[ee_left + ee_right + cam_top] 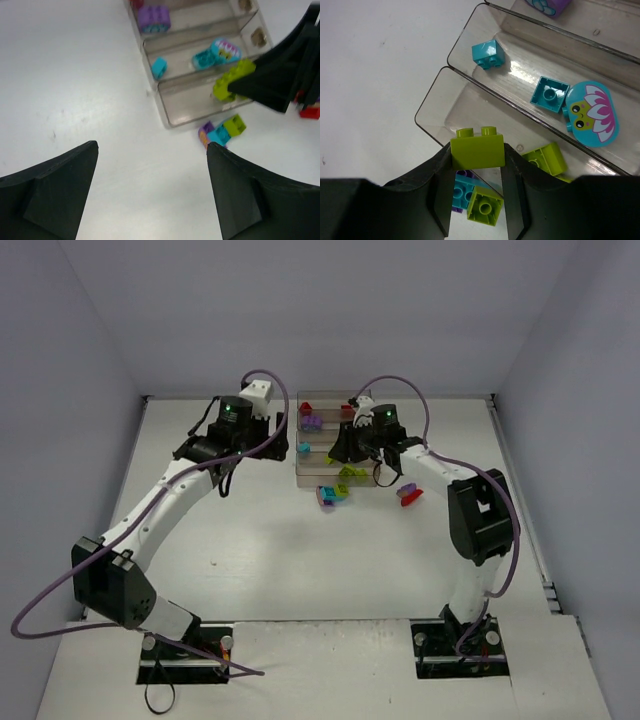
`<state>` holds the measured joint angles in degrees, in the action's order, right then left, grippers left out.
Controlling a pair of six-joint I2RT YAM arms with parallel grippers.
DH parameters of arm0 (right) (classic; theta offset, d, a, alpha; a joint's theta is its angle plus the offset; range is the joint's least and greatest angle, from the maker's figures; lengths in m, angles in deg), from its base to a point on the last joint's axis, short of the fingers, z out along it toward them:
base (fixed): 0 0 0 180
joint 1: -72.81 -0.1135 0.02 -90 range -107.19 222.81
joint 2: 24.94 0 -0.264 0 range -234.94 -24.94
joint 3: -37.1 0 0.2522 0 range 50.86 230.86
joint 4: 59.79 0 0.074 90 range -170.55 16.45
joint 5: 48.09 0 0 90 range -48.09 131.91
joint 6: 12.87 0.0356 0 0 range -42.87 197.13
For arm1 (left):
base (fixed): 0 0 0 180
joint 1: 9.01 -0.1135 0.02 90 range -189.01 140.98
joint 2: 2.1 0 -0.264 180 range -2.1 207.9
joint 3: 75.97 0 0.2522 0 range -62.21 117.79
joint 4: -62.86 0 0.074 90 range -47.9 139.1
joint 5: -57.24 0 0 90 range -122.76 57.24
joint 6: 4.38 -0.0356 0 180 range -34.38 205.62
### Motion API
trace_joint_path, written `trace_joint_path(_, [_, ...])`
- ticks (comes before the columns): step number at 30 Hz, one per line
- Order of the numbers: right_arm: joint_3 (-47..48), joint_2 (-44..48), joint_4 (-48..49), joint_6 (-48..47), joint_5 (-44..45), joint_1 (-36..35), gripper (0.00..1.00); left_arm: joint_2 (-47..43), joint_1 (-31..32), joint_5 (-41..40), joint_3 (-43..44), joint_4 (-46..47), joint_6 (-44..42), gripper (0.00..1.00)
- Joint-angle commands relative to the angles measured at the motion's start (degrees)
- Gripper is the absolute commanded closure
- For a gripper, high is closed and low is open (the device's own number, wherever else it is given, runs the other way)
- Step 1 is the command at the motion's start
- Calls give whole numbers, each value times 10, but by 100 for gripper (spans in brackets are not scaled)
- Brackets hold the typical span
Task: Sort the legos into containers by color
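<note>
Lime-green plastic is clamped in the right gripper: a lime brick is pinched by its two sides between narrowly set fingers, studs up, over the near rim of the lowest tray of the rack. Whether the brick is touching the tray cannot be told. A second lime piece is seen lying in that tray. Two cyan bricks and a rounded cyan flower piece are contained in the middle tray. The left gripper is spread wide, with nothing held between its fingers, and is hung over bare tabletop beside the rack. In front of the rack, a mixed cluster of purple, cyan and lime bricks is seen on the tabletop, and a red brick is placed apart to its right.
</note>
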<state>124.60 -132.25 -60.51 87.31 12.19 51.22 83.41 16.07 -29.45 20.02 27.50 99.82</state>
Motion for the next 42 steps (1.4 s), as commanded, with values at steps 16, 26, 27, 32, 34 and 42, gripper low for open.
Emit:
trace_joint_path(16, [-10, 55, 6, 9, 117, -9, 44, -121, 4, 27, -184, 28, 112, 17])
trace_joint_path(26, [-109, 142, -39, 41, 146, -47, 47, -105, 9, 39, -190, 50, 129, 17])
trace_joint_path(27, [-111, 139, -39, 45, 147, -49, 45, -103, 10, 40, -189, 50, 130, 17])
trace_joint_path(32, [-109, 112, -39, 72, 149, -52, 41, -94, 16, 48, -184, 52, 140, 17])
trace_joint_path(34, [-109, 103, -39, 80, 155, -52, 41, -92, 19, 48, -186, 51, 142, 17])
trace_joint_path(42, [-102, 67, -39, 95, 147, -51, 40, -92, 23, 49, -185, 41, 141, 17])
